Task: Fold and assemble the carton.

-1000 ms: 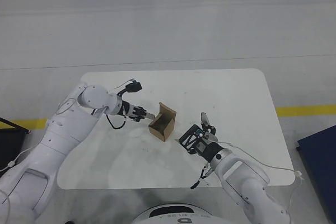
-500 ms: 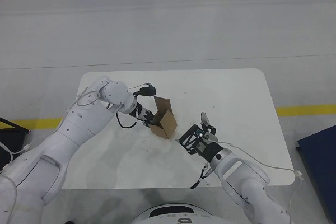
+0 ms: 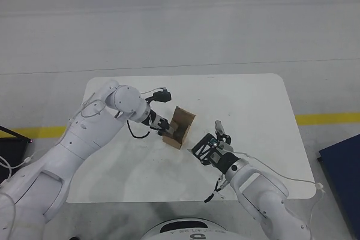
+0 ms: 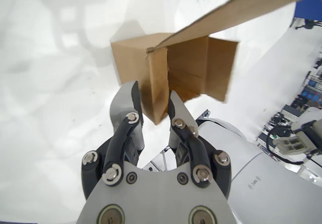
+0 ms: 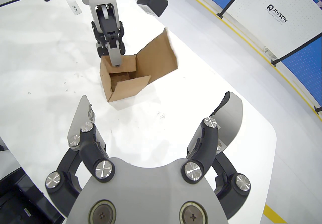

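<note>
The carton [image 3: 179, 127] stood near the middle of the white table [image 3: 252, 102], open at the top and only half formed. Its walls were already raised into a box. One large flap [image 5: 157, 57] stood up and leaned outward, and a smaller flap [image 5: 130, 86] on the side toward the right arm hung out over the edge. I judge that the step in hand was steadying the box body so that the top flaps could be folded in, and that the closing itself was not yet begun.

The left gripper [image 3: 165, 126] came down on the carton's wall on the side away from the right arm. Its jaws were partly open around the upper edge of that wall, with one finger inside the box and one outside. In the left wrist view the cardboard wall sat directly between the two fingertips [image 4: 135, 94].

The right gripper [image 5: 157, 99] hung over the table just beside the carton, apart from it and touching nothing. Its jaws were spread wide and pointed toward the open side of the box.

The next move probably calls for the right arm to push the hanging flap inward while the left one lets go of the wall. The cardboard looked thin, so a hard push may slide or tip the box.
</note>
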Controlling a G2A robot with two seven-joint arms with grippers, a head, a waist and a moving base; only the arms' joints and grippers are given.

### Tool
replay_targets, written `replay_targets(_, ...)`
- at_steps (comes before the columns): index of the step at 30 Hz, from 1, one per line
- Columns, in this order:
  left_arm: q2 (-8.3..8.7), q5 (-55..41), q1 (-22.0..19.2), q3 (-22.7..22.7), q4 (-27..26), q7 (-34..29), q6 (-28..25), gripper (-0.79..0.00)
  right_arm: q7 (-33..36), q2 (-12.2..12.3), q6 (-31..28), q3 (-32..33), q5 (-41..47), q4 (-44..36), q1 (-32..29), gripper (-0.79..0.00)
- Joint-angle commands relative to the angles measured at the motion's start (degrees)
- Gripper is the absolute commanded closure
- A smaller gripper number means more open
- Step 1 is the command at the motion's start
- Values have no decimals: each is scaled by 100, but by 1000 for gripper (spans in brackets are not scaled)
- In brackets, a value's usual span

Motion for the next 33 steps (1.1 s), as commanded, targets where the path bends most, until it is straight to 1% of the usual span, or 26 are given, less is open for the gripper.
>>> replay_targets(1,22,-219,103,-114,73,92,-81,-785,-28,-1,13,1,14,-1,7,-785)
replay_targets(3,57,-293,202,-221,119,195,-176,-785,-184,-16,187,62,331,108,17,-785)
replay_targets(4,73,-438,274,-299,132,245,-253,-785,-116,-22,334,156,481,184,20,-785)
replay_targets(7,149,-997,550,-651,246,467,-698,-785,213,-55,792,377,1201,284,8,-785)
replay_targets(10,268,-1087,819,-992,262,708,-1153,-785,690,-77,1062,493,1621,424,128,-785)
replay_targets(13,438,-1101,1175,-1495,209,1051,-1531,-785,1019,-113,1074,303,2087,684,338,-785)
replay_targets(16,632,-1052,1641,-2082,-25,1400,-1669,-785,1201,-176,995,-98,2510,1042,732,-785)
replay_targets(17,696,-978,1783,-2269,-145,1450,-1684,-785,1117,-204,1095,-175,2677,1163,860,-767)
replay_targets(19,806,-895,2042,-2614,-439,1487,-1735,-785,941,-253,1508,-254,2746,1407,1054,-656)
replay_targets(21,893,-827,2259,-2901,-701,1487,-1746,-785,812,-297,1988,-360,2642,1583,1165,-446)
replay_targets(23,948,-825,2434,-3096,-948,1482,-1698,-785,727,-338,2166,-476,2819,1688,1250,-394)
replay_targets(24,970,-824,2500,-3166,-1039,1462,-1662,-785,665,-352,2239,-499,2874,1775,1278,-372)
replay_targets(28,1020,-698,2633,-3271,-1300,1340,-1623,-785,517,-403,2407,-676,3015,2011,1363,-376)
replay_targets(30,1028,-668,2654,-3260,-1347,1279,-1614,-785,479,-429,2472,-787,3042,2113,1413,-388)
replay_targets(33,1030,-723,2654,-3219,-1325,1182,-1674,-785,550,-466,2555,-938,3087,2262,1526,-385)
